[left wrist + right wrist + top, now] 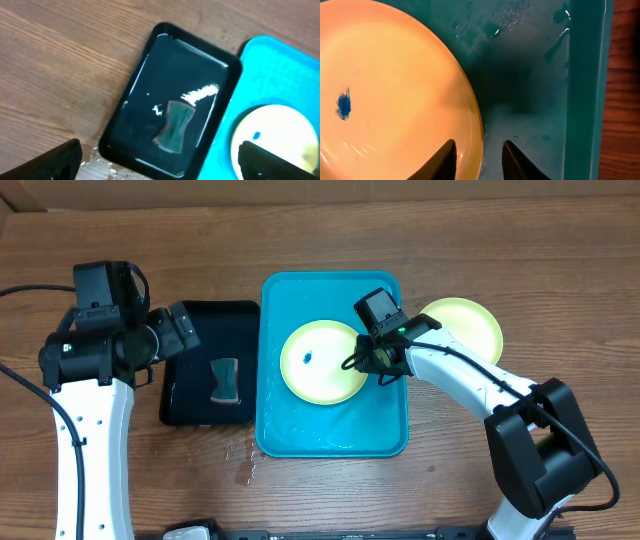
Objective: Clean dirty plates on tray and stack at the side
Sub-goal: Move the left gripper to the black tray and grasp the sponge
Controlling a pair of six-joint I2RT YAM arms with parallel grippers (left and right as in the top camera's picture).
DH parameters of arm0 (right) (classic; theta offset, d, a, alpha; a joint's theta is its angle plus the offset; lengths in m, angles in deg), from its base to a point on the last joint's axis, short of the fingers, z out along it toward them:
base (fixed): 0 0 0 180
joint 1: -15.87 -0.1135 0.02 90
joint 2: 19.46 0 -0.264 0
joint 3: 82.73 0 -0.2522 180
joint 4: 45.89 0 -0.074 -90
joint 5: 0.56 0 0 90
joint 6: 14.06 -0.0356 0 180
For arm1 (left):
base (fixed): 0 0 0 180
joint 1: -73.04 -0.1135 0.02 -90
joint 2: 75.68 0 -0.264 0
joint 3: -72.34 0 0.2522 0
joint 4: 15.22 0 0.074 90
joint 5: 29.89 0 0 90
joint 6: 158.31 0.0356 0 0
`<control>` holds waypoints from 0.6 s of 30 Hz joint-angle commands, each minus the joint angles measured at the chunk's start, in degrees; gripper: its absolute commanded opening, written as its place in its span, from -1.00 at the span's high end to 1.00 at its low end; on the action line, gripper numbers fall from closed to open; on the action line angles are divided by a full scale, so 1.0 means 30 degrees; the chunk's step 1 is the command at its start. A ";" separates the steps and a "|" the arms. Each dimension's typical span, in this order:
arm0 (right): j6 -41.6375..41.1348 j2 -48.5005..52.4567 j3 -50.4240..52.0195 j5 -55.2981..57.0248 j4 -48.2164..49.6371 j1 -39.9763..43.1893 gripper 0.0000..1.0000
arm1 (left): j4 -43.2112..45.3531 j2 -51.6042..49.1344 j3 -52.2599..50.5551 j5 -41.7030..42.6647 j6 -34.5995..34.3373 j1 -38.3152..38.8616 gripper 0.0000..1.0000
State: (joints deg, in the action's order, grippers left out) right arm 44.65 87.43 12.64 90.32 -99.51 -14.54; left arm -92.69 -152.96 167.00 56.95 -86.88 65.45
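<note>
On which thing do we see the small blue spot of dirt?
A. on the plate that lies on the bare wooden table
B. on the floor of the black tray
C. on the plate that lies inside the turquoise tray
C: the blue spot sits on the yellow-green plate lying inside the turquoise tray, while the other plate, on the table to its right, shows no mark.

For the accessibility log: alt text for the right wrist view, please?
A pale yellow plate with one blue smear lies on a wet turquoise tray. The right arm's two dark fingers stand apart, astride the plate's rim.
</note>
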 commanded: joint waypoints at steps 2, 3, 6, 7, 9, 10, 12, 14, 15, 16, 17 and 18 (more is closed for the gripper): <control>0.0066 0.0189 0.0087 0.0175 0.0124 -0.0058 0.36 | 0.0882 -0.0211 0.0226 0.1625 -0.1792 0.0051 -0.99; 0.0066 0.0189 0.0087 0.0175 0.0124 -0.0058 0.36 | 0.1078 -0.0211 0.0226 0.1756 -0.1960 0.0051 -1.00; 0.0066 0.0189 0.0087 0.0175 0.0138 -0.0058 0.36 | 0.1916 -0.0211 0.0226 0.1836 -0.1960 0.0051 -0.99; 0.0066 0.0189 0.0087 0.0175 0.0146 -0.0058 0.36 | 0.1953 -0.0211 0.0226 0.2069 -0.1945 0.0051 -0.98; 0.0058 0.0189 0.0087 0.0117 0.0182 -0.0058 0.36 | 0.1778 -0.0284 0.0211 0.3002 -0.1304 0.0080 -0.62; 0.0058 0.0189 0.0087 0.0117 0.0189 -0.0058 0.37 | 0.1530 -0.0342 0.0175 0.3402 -0.0787 0.0182 -0.54; 0.0036 0.0189 0.0087 0.0109 0.0248 -0.0058 0.37 | 0.0954 -0.0525 -0.0007 0.3446 -0.0029 0.0503 -0.40; -0.0007 0.0189 0.0087 0.0109 0.0299 -0.0058 0.37 | 0.0729 -0.0867 -0.0401 0.3271 0.0743 0.0940 -0.27; -0.0007 0.0189 0.0087 0.0102 0.0328 -0.0058 0.37 | 0.0758 -0.1049 -0.0670 0.3155 0.1093 0.1151 -0.28; -0.0007 0.0189 0.0087 0.0080 0.0342 -0.0058 0.37 | 0.0831 -0.1333 -0.1005 0.2812 0.1224 0.1384 -0.29; -0.0007 0.0189 0.0087 0.0022 0.0386 -0.0058 0.37 | 0.0882 -0.1654 -0.1275 0.2368 0.1209 0.1603 -0.30; -0.0007 0.0189 0.0087 -0.0015 0.0401 -0.0058 0.37 | 0.0896 -0.2025 -0.1515 0.1974 0.1202 0.1800 -0.30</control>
State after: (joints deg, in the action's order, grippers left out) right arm 44.65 87.43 12.66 90.32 -98.77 -14.54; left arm -90.04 -155.45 165.43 64.89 -86.57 68.81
